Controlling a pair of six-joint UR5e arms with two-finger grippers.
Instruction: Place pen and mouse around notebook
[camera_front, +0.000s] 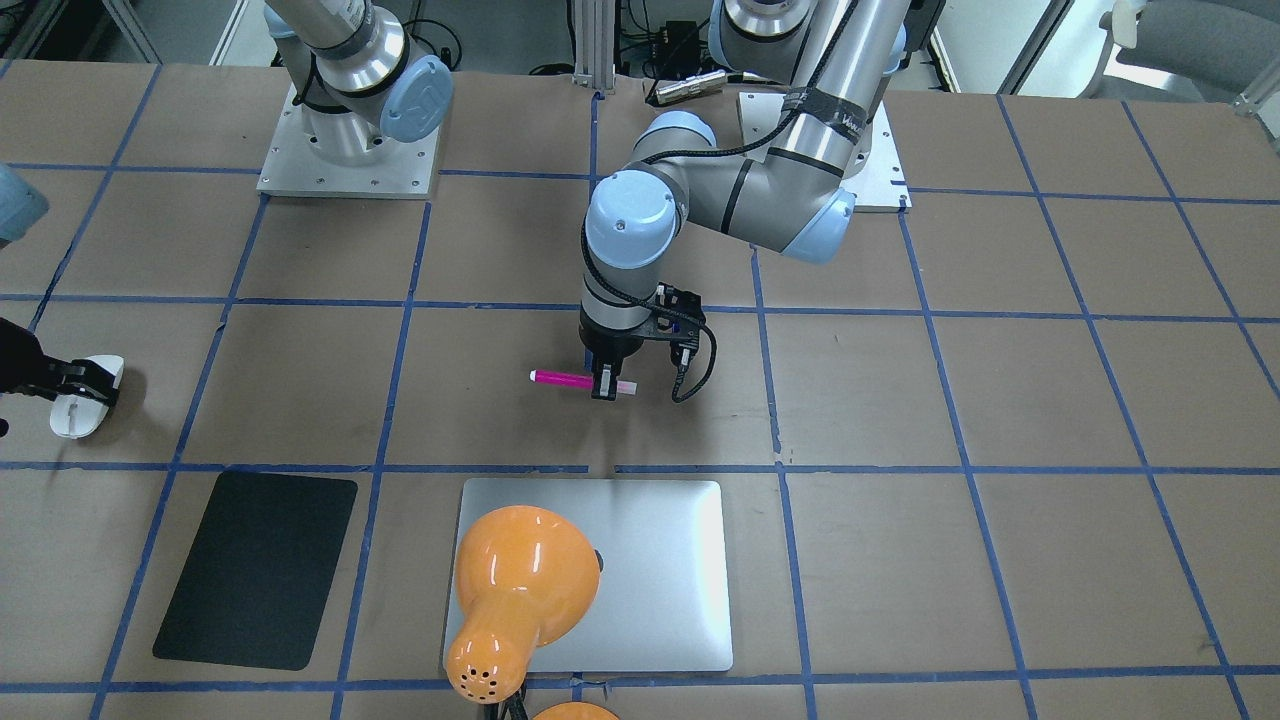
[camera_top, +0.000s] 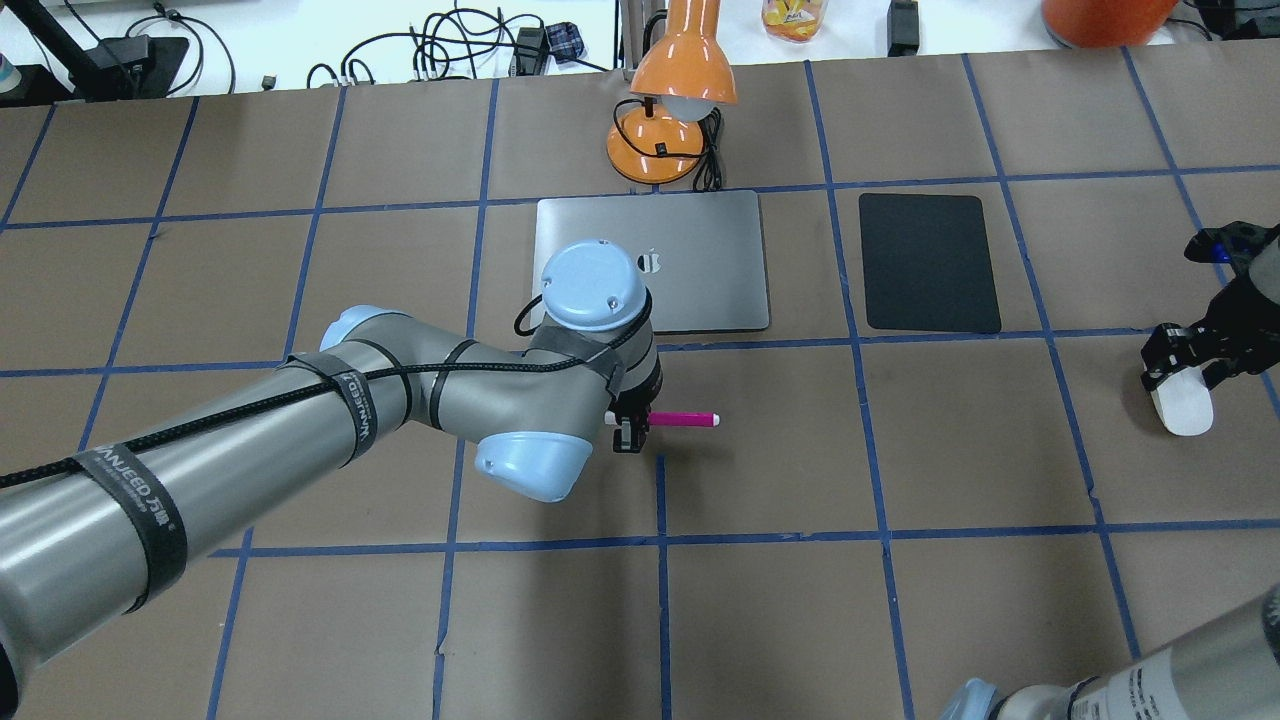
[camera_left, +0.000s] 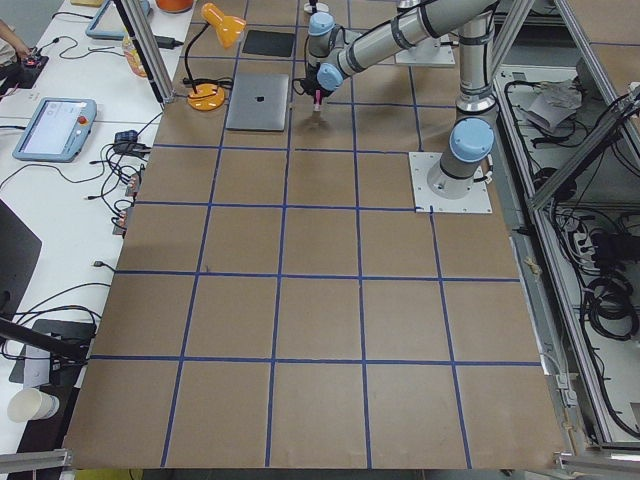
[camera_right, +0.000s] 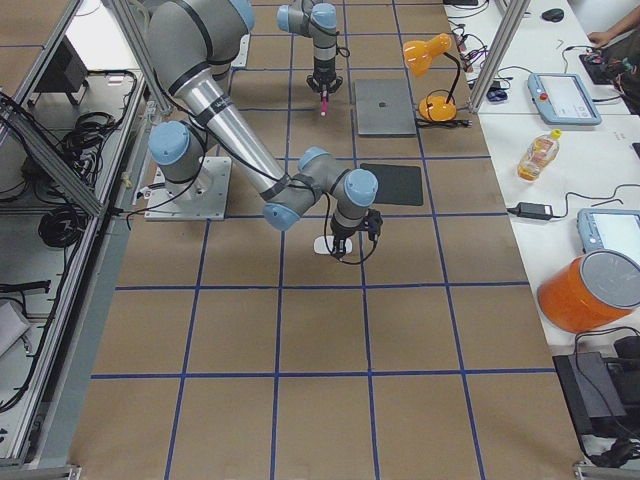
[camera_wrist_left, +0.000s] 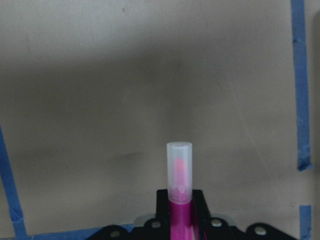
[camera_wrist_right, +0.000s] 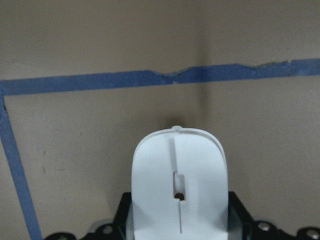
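Left pincer (camera_front: 603, 385) clamps pen (camera_front: 562, 379), 6 o'clock of notebook (camera_top: 720, 250) | right pincer (camera_top: 1187, 372) clamps mouse (camera_top: 1183, 408) | risk: end-gripped pen may pivot and roll on release

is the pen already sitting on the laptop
No, the pen is gripped in the left hand on the robot's side of the laptop, with a clear gap between them.

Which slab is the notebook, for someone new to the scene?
Find the orange lamp, far from the robot. The notebook lies flat next to its base, toward the robot. It is silver-grey and larger, unlike the black mat beside it.
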